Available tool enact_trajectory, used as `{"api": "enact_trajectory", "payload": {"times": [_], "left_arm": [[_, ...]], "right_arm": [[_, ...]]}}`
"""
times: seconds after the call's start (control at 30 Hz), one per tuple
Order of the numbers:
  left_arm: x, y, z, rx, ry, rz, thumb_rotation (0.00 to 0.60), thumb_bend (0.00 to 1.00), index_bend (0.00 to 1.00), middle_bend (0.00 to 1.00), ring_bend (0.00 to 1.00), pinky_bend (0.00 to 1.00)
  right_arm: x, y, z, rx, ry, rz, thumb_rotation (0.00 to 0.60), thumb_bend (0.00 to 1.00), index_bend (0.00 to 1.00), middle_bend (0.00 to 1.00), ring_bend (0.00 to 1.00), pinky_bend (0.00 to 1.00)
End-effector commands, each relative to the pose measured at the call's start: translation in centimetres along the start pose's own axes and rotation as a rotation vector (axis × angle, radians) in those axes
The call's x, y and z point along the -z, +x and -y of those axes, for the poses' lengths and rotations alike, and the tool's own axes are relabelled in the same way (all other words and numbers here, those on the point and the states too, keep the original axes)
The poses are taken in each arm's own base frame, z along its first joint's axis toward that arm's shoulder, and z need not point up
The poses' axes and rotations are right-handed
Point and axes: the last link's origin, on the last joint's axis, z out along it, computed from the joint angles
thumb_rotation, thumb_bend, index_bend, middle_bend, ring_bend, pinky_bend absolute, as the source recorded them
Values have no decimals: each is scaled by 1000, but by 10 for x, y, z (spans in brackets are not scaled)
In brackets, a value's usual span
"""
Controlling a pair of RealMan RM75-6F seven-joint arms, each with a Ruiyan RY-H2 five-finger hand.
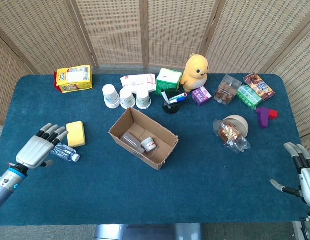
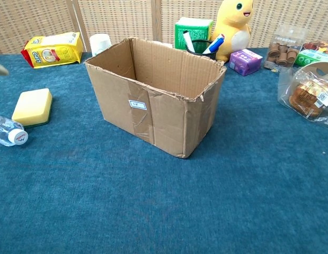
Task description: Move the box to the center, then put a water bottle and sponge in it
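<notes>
- Head view: the left hand (image 1: 38,151) hangs over the left side of the worktop (image 1: 205,170), fingers spread wide and holding nothing, just above the near end of the water bottle (image 1: 64,153).
- The bottle lies on its side, with the yellow sponge (image 1: 75,133) just beside it on the far side.
- The right hand (image 1: 300,173) sits at the right edge of the worktop, fingers apart and empty, well apart from everything.
- The cardboard box (image 1: 143,138) stands open near the middle; something lies inside, but what it is cannot be told.
- Three paper cups (image 1: 126,97) stand behind the box, a bagged pastry (image 1: 231,132) to its right; bare cloth runs along the near edge.
- Chest view: the box (image 2: 153,95) fills the centre, the sponge (image 2: 32,106) and the capped bottle (image 2: 8,131) lie to its left, and open cloth stretches in front.
</notes>
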Motion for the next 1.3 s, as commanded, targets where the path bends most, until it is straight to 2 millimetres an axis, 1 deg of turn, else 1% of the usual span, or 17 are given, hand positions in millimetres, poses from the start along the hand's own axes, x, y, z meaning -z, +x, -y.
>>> {"api": "enact_trajectory", "payload": {"times": [0.03,0.2,0.4,0.5,0.6,0.67,0.7,0.77,0.83,0.9,0.93,1.0,1.03,1.1,1.3], "left_arm": [[1,-15,-4,19,-6,30,600,50,0,0,0,36],[-2,-34,-9,42,-7,63,600,50,0,0,0,68],[-2,-50,-11,61,-4,65,600,50,0,0,0,169],[-1,-59,-10,64,6,72,600,50,4,0,0,202],[-4,-65,-11,68,10,69,600,50,27,29,1,238],[-6,-67,-13,72,6,60,600,50,67,73,17,273],[-8,-68,-14,68,3,51,600,51,103,113,48,305],[-15,-71,-20,52,-2,43,600,52,202,227,139,384],[-18,-72,-23,33,-8,32,600,52,356,388,252,480],[-20,-71,-26,19,-12,9,600,56,477,528,357,542],[-21,-70,-27,15,-15,-5,600,61,516,588,410,567],[-21,-69,-30,14,-21,-30,600,76,559,657,473,603],[-21,-69,-30,16,-25,-38,600,83,577,676,492,620],[-20,-67,-31,30,-31,-51,600,89,585,684,502,636],[-15,-49,-26,86,-44,-143,600,90,590,688,509,639]], "right_arm": [[0,0,0,0,0,-2,600,0,89,7,23,173],[0,1,-1,-3,-1,-1,600,0,88,7,26,172],[0,1,-1,-6,-3,-1,600,0,89,7,32,173],[0,0,-1,-10,0,2,600,0,89,8,37,173],[1,-2,2,-28,11,12,600,0,89,9,42,172],[1,-2,4,-56,23,23,600,0,90,10,47,173],[1,-2,5,-58,27,24,600,0,91,11,49,173],[2,-1,5,-70,36,14,600,0,92,18,56,172],[2,1,5,-76,40,9,600,0,94,24,62,173],[2,1,4,-82,43,4,600,0,96,26,66,173],[2,1,4,-88,45,5,600,0,98,27,68,173],[3,2,4,-100,48,9,600,0,99,28,70,173],[3,2,4,-101,48,11,600,0,99,28,71,173],[2,1,3,-97,47,11,600,0,99,29,71,173],[2,1,3,-101,45,16,600,0,99,28,72,173]]}}
